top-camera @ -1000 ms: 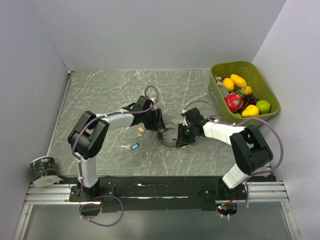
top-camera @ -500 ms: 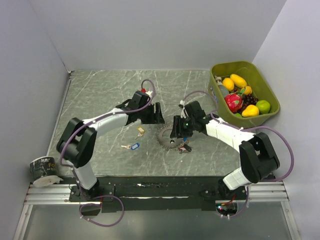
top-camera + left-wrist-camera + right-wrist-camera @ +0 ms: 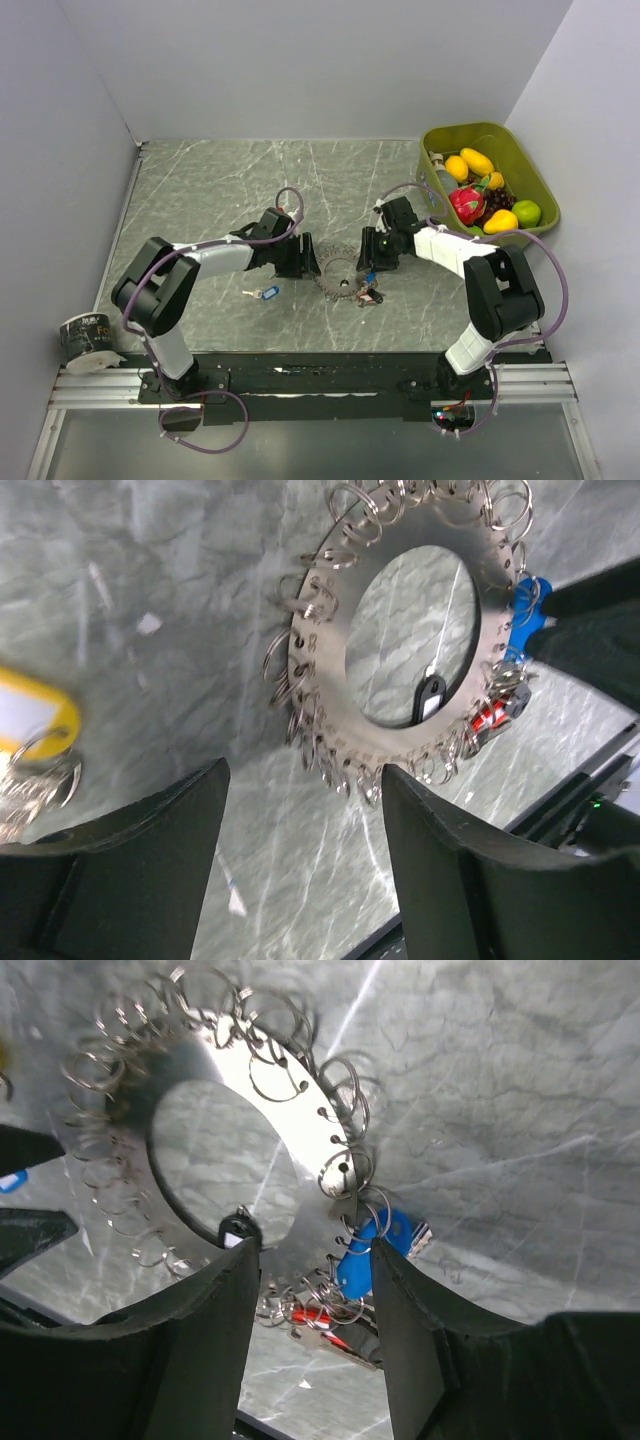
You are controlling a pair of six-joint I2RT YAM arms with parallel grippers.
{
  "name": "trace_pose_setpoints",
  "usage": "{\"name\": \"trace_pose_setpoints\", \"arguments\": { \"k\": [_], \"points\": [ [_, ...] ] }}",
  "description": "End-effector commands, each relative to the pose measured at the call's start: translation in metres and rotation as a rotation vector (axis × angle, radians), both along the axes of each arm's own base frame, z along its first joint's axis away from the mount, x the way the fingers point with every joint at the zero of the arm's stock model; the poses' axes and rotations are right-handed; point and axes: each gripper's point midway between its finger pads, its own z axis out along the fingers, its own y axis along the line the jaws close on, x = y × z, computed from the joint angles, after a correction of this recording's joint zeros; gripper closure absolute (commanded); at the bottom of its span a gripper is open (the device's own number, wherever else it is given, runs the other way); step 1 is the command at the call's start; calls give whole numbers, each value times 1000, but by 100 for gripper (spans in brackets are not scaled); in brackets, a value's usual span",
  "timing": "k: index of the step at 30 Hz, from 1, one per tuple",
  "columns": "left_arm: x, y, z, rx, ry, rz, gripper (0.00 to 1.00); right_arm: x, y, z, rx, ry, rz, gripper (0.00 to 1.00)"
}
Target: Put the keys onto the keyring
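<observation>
Left gripper (image 3: 300,780), spread and holding nothing, sits just left of the keyring (image 3: 315,680), which lies flat on the table (image 3: 200,190) between it and the right gripper (image 3: 312,1255), also spread. One loose blue-tagged key (image 3: 266,293) lies near-left of the keyring, on the left-hand side.

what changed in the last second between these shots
The right claw let go of the flat grey metal keyring edged with small wire loops, which now lies flat on the table. The left claw swung toward the near edge, down beside the ring. The blue-tagged key and the green fruit bin stayed put.
</observation>
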Motion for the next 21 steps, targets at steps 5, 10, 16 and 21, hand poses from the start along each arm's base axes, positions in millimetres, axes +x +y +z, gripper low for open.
{"name": "trace_pose_setpoints", "arguments": {
  "k": [5, 10, 16, 21],
  "points": [
    [12, -26, 6, -104, -8, -20, 33, -27, 7, -9, 33, 31, 46, 48],
    [19, -30, 8, -101, -18, -22, 35, -49, 18, -14, 56, 60, 78, 50],
    [23, -23, 13, -56, -51, -19, 38, -42, 15, -3, 32, 10, 66, 50],
    [25, -19, 19, -29, -80, -12, 37, -29, 13, 15, 7, -43, 62, 49]
  ]
}}
